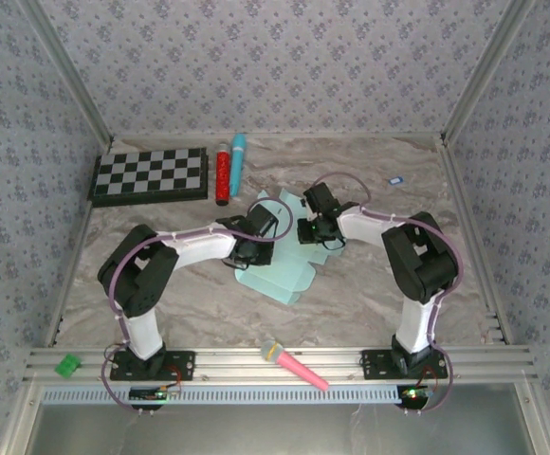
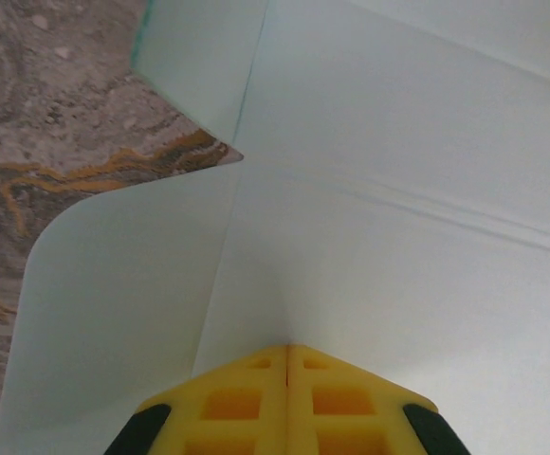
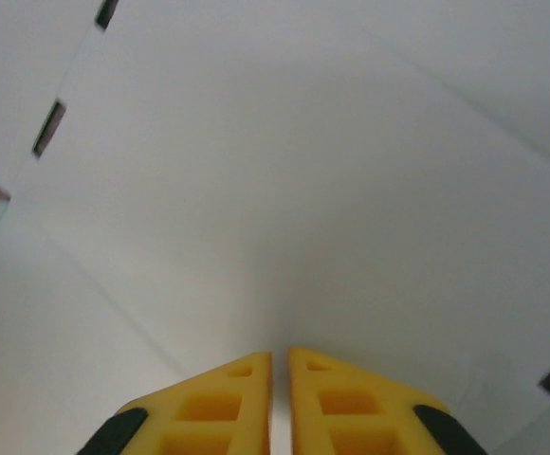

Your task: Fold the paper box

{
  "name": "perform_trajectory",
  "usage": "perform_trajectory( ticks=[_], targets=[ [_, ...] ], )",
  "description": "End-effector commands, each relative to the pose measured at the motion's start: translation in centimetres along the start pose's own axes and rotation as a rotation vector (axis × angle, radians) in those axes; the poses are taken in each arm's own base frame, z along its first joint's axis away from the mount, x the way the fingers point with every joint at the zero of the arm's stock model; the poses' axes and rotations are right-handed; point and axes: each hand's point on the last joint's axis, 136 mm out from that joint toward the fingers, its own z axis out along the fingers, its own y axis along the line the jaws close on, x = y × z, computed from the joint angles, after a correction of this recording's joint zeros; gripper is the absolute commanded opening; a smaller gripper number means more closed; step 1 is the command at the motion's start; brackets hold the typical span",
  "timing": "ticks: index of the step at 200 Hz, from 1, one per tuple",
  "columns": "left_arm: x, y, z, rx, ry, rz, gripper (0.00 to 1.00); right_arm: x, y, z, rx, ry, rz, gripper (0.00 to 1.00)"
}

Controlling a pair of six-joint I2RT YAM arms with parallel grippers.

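Roughly mid-bench: box [image 1: 277, 282] lies as an opened-out sheet

From above, the box is a pale mint-blue die-cut card lying on the marbled bench [image 1: 370, 294]. It runs diagonally from the far centre toward the near left. One squared corner juts toward the near edge, and smaller flaps show at the far end.

The left gripper [image 2: 286, 353] is clenched, its yellow fingers meeting along a hairline seam. The tips sit at the card, right where a crease runs away from them. Left of that crease, a flap with a rounded corner lies over the bench. Beyond it is a second flap, with a wedge of bare marble between the two. Faint parallel creases cross the wide panel on the right. I cannot tell whether any card is pinched between the fingers.

The right gripper [image 3: 280, 358] is all but closed, with only a slim pale slit between its fingers. I cannot tell whether card sits in that slit. Here the card looks greyish white and plain, cut by short dark slots: two at upper left, one at lower right.

Elsewhere, a checkerboard [image 1: 150, 175] sits at the far left with a red tube [image 1: 223, 175] and a cyan tube [image 1: 238, 156] just beside it. Both tubes are near the box's far end. A pink toy microphone [image 1: 299, 368] lies on the near rail.
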Motion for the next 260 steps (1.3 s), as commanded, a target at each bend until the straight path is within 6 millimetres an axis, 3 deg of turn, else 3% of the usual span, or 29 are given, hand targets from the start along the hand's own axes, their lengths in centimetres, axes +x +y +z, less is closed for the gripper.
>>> perform_trajectory(
  ticks=[1, 35, 40, 60, 116, 134, 166, 260],
  targets=[
    [0.8, 2.3, -0.1, -0.106, 0.032, 0.022, 0.00, -0.5, 0.2, -2.2, 0.016, -0.014, -0.022, 0.19],
    [-1.2, 0.5, -2.0, -0.044, -0.010, 0.046, 0.06, -2.8, -0.2, -3.6, 0.007, -0.042, -0.049, 0.32],
    [-1.5, 0.2, -2.2, -0.035, -0.017, 0.049, 0.07, -4.2, 0.1, -4.3, 0.001, -0.070, -0.062, 0.33],
    [-2.6, -0.5, -2.9, -0.011, -0.045, 0.057, 0.10, -5.5, -0.6, -4.6, 0.008, -0.067, -0.086, 0.39],
    [-4.3, -3.0, -1.7, 0.085, -0.042, 0.061, 0.06, -9.2, -3.5, -3.5, -0.012, -0.036, -0.191, 0.53],
    [-4.4, -3.8, -0.9, 0.119, -0.024, 0.062, 0.00, -9.8, -3.9, -2.8, -0.053, -0.006, -0.196, 0.57],
    [-4.4, -4.2, 0.3, 0.138, 0.000, 0.055, 0.00, -10.7, -4.6, -1.6, -0.107, 0.022, -0.199, 0.59],
    [-2.3, -1.6, 2.8, 0.058, 0.057, 0.006, 0.00, -10.0, -5.6, 0.9, -0.148, 0.122, -0.202, 0.59]
  ],
)
